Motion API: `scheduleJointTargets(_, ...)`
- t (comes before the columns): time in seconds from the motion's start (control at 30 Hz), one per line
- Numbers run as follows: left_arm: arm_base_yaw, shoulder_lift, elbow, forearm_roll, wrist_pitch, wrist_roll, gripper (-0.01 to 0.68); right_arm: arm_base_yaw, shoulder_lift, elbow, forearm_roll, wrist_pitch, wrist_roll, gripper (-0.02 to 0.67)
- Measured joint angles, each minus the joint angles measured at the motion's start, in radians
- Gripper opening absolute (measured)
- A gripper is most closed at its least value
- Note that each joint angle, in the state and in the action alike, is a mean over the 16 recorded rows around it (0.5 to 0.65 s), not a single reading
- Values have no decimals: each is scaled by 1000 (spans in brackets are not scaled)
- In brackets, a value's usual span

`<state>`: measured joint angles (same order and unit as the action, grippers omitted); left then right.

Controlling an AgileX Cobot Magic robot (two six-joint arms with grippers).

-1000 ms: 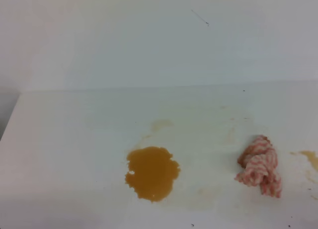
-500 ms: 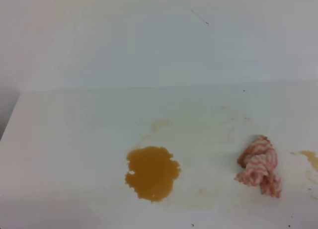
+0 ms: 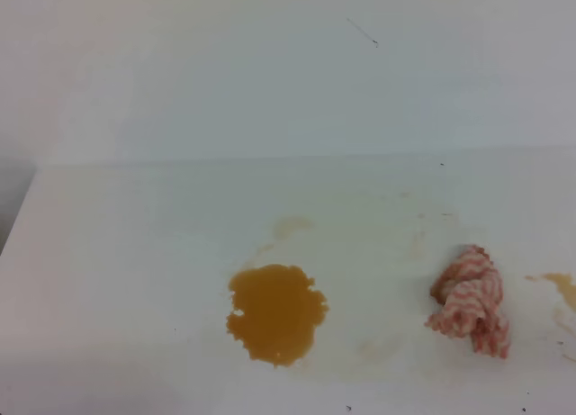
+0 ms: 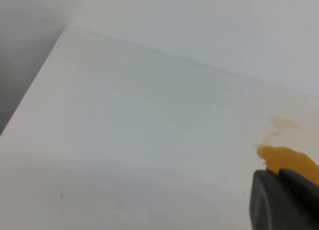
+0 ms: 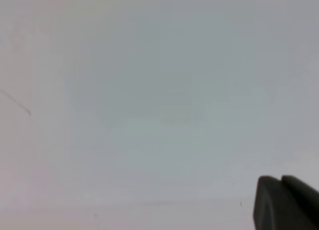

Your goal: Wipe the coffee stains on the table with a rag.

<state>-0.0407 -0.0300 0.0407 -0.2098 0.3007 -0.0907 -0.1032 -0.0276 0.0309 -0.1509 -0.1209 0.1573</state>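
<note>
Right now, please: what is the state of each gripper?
Left gripper: only a dark corner shows; cannot be told, nothing seen held.
Right gripper: the same; cannot be told.
The rag lies untouched.

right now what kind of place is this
Probably a bare lab or test bench, not a lived-in kitchen: a plain white table against a blank white wall, holding only coffee stains and a crumpled pink-striped rag, seemingly staged for wiping.

One rag [image 3: 470, 300], three coffee stains [image 3: 275, 312]
</note>
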Motion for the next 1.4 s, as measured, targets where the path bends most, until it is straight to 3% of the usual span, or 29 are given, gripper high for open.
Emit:
scheduleJointTargets(0.3, 0, 0, 0, 0, 0, 0, 0, 0, 0, -18, 106, -338, 54, -3)
scheduleJointTargets(0.5, 0, 0, 0, 0, 0, 0, 0, 0, 8, -119, 162, -355, 111, -3)
scheduleJointTargets(0.67, 0, 0, 0, 0, 0, 0, 0, 0, 54, -288, 179, -153, 155, -3)
scheduleJointTargets(0.97, 0, 0, 0, 0, 0, 0, 0, 0, 303, -664, 169, 425, 133, -3)
scheduleJointTargets(1.2, 0, 0, 0, 0, 0, 0, 0, 9, 544, -837, 271, 740, -55, -3)
scheduleJointTargets(1.4, 0, 0, 0, 0, 0, 0, 0, 36, 697, -887, 453, 875, -331, -2)
